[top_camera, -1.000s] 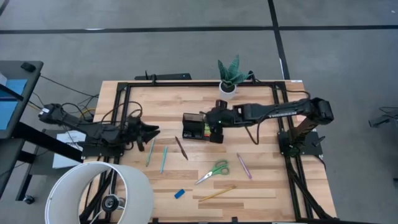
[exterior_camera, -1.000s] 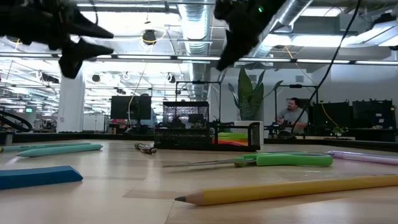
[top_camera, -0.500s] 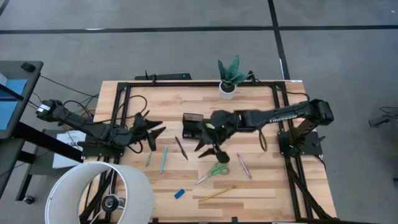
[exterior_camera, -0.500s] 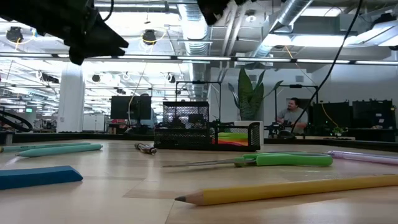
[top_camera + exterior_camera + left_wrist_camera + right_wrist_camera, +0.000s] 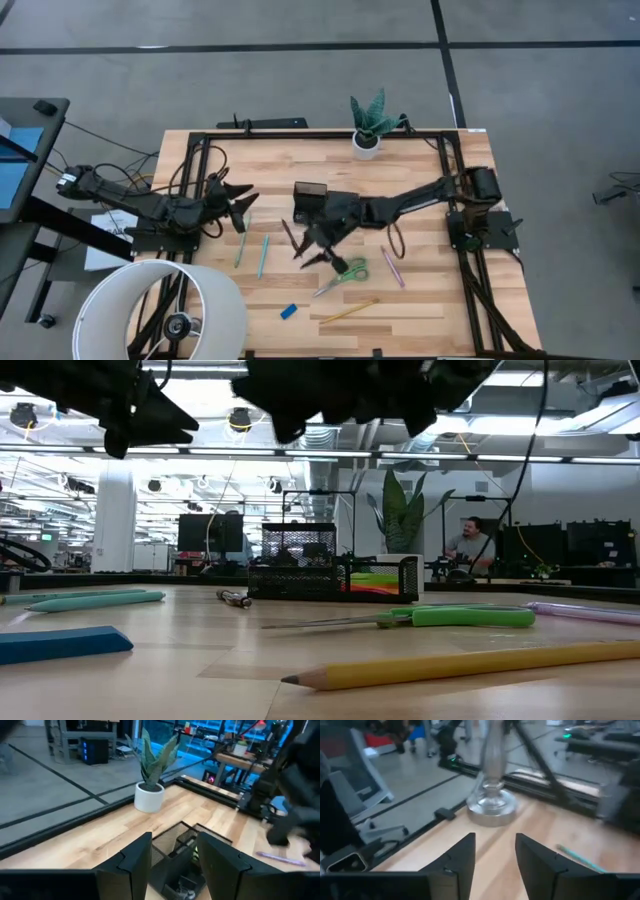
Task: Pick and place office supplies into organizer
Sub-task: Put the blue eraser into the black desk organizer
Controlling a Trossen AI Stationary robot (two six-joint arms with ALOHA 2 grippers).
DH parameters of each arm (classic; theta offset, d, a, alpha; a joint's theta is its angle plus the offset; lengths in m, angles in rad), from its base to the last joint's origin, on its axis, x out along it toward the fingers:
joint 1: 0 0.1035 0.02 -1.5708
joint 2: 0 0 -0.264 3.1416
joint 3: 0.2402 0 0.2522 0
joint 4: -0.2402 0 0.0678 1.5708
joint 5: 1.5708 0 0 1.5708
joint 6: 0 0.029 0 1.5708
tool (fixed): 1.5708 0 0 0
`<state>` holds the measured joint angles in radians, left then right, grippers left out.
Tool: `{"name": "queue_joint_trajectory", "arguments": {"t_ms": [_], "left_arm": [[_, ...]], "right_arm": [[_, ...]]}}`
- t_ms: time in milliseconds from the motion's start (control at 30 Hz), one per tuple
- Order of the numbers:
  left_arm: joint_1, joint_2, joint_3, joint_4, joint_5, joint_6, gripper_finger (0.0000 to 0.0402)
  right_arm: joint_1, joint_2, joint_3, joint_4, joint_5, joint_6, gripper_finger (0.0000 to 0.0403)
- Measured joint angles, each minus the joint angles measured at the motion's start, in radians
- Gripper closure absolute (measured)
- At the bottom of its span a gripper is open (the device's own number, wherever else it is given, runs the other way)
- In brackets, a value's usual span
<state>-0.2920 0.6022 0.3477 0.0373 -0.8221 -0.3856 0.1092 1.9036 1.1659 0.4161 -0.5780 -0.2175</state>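
My right gripper [image 5: 318,254] hangs mid-frame, arm stretched well above the table near the scissors [image 5: 343,275], fingers apart, empty. My left gripper [image 5: 240,203] hovers centre-left, also parted.

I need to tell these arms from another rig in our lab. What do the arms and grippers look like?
Both arms are dark, slim and jointed, with black cables looping beside them. The left gripper and right gripper each end in two black, tapered fingers with angular, flat-faced surfaces. No readable markings show now.

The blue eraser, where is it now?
In the high view the blue eraser lies near the table's front edge, left of the yellow pencil.
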Motion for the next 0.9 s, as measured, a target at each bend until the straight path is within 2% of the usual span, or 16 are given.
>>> {"name": "queue_joint_trajectory", "arguments": {"t_ms": [167,333,433,667,900], "left_arm": [[0.000,-0.005,0.000,-0.021,0.023,-0.059,0.0253],[0.000,-0.005,0.000,-0.059,0.033,-0.112,0.0253],[0.000,-0.005,0.000,-0.071,0.040,-0.136,0.0253],[0.000,-0.005,0.000,-0.113,0.089,-0.161,0.0253],[0.000,-0.005,0.000,-0.117,0.110,-0.161,0.0253]], "right_arm": [[0.081,0.108,0.073,0.071,0.000,-0.022,0.0234],[0.142,0.198,0.153,0.097,0.035,0.031,0.0194],[0.174,0.252,0.183,0.103,0.040,-0.009,0.0182],[0.240,0.385,0.227,0.096,0.132,-0.052,0.0183],[0.233,0.489,0.300,0.097,0.166,-0.024,0.0194]]}}
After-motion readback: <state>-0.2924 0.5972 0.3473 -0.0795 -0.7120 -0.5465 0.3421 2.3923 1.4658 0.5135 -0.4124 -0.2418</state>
